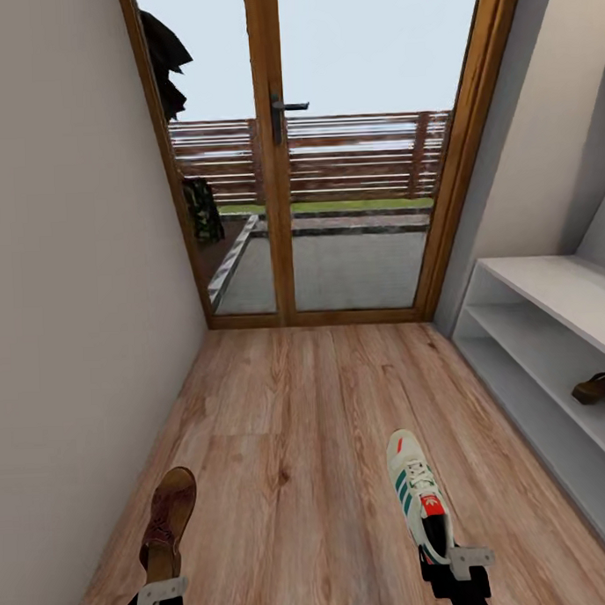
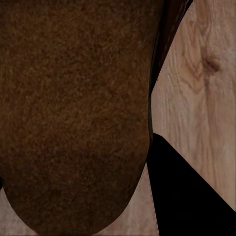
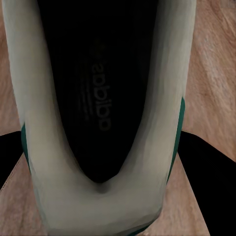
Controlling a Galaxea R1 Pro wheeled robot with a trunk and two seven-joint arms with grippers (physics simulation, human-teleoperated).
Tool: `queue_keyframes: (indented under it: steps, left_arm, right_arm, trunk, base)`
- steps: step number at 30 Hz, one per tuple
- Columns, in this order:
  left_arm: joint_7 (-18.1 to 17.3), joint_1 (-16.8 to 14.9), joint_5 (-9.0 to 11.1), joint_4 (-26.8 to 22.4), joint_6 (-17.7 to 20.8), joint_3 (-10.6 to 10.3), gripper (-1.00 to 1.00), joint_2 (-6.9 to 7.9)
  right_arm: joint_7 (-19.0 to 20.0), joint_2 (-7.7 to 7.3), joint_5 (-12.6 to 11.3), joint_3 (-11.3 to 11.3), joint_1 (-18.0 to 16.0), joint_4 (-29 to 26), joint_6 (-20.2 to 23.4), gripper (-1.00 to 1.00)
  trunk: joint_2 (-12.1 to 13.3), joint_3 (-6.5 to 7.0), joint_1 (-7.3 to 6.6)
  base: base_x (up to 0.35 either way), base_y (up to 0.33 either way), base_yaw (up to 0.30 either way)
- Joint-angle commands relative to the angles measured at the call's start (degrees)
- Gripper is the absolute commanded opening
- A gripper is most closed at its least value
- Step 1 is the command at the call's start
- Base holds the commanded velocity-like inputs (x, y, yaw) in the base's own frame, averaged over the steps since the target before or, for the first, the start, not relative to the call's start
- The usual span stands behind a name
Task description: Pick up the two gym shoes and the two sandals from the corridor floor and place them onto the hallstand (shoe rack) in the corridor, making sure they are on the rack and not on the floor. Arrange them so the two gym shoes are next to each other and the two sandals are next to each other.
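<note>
Sandal [image 1: 168,520] and gym shoe [image 1: 419,495] held over open corridor floor [image 1: 300,443]

— What colours are seen on the gym shoe [image 1: 419,498]?
— White, with green side stripes and an orange-red tongue patch.
— And the sandal [image 1: 168,520]?
— Brown leather throughout.
— The floor [image 1: 308,425]?
— Light brown wood grain with knots; the hallstand [image 1: 550,327] is pale grey.
</note>
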Motion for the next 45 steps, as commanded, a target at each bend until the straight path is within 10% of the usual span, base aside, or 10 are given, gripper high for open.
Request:
queue_keyframes:
  steps: [1,23,45]
  left_arm:
    - [-0.6,0.0,0.1,0.0,-0.1,0.4,-1.00,-0.02]
    - [-0.6,0.0,0.1,0.0,-0.1,0.4,-1.00,-0.02]
    - [-0.6,0.0,0.1,0.0,0.0,0.4,-1.00,-0.02]
  right_arm:
    - [-0.3,-0.02,-0.4,0.5,0.0,0.0,-0.1,-1.00]
    - [-0.3,-0.10,-0.4,0.5,0.0,0.0,-0.1,-1.00]
    - [-0.3,-0.10,-0.4,0.4,0.0,0.0,-0.1,-1.00]
  trunk:
    - [0.0,-0.05,0.02]
    - [0.0,-0.05,0.02]
    - [0.0,-0.05,0.02]
  base:
    - [0.338,0.000,0.000]
    - [0.338,0.000,-0.002]
    - [0.323,0.055,-0.249]
